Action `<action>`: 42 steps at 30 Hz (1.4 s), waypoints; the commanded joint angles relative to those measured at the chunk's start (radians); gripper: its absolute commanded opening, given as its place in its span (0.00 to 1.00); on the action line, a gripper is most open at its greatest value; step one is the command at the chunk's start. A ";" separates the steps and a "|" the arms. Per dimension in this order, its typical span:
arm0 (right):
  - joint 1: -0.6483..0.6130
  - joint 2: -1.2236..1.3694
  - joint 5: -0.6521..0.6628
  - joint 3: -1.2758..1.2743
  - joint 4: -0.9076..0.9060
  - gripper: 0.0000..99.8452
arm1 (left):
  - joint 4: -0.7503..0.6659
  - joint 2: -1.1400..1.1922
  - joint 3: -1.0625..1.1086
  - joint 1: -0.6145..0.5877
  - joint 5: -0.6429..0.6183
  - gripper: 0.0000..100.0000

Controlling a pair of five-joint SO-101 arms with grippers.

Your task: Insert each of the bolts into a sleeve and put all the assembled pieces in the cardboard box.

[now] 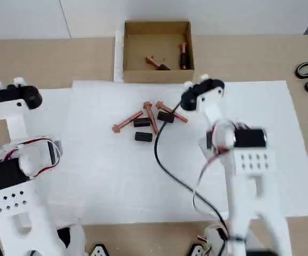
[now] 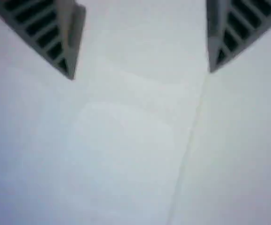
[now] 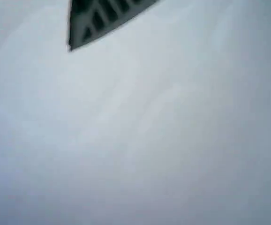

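cardboard box [image 1: 156,76]: at the far edge of the table, with 2 assembled pieces [image 1: 158,63] lying inside.
bolts [image 1: 127,122]: 3 copper ones in a tight cluster on the white sheet [image 1: 100,181], just in front of the box.
sleeves [image 1: 143,136]: 3 black ones in among the bolts. 1 touches the rightmost bolt, and from here I cannot tell whether it is slid over it.
left gripper [image 2: 141,70]: jaws spread wide with nothing between them, over bare sheet at its left side, well apart from the cluster.
right gripper [image 1: 196,97]: just beside the cluster, near the box's front corner. I cannot tell whether it is open or closed.
stage: my guess is 2 of 5 pairs are done and 3 are left to assemble.
risk, crowding: the parts lie touching and crossing, so a grab at 1 bolt may nudge its neighbours or take 2 at once.
risk, rolling: a knocked bolt or sleeve looks round enough to roll across the sheet.
risk, cable: the black cable [image 1: 162,154] runs up to the cluster and could sweep parts aside when its arm swings.
risk, mating: bolt and sleeve must line up end to end. A tilted hold would likely jam or drop 1.
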State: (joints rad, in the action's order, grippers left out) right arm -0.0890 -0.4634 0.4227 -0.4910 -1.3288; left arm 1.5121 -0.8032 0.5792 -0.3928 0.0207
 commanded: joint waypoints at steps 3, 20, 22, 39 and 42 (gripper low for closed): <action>-0.107 0.283 0.015 0.192 0.019 0.14 | 0.021 0.000 -0.045 -0.003 0.003 0.17; -0.461 0.670 0.124 0.575 0.021 0.14 | -0.023 0.000 -0.044 -0.138 -0.141 0.18; -0.479 0.707 0.124 0.609 0.021 0.14 | -0.020 0.000 -0.044 -0.138 -0.141 0.18; -0.495 0.868 0.137 0.660 0.113 0.20 | -0.009 0.000 -0.044 -0.133 -0.140 0.18; -0.495 0.897 0.137 0.660 0.130 0.21 | -0.009 0.000 -0.044 -0.133 -0.140 0.18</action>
State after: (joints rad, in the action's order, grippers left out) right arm -0.5815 0.4281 0.5516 0.1181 -1.2183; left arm 1.5075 -0.8032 0.5792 -0.5294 -0.1128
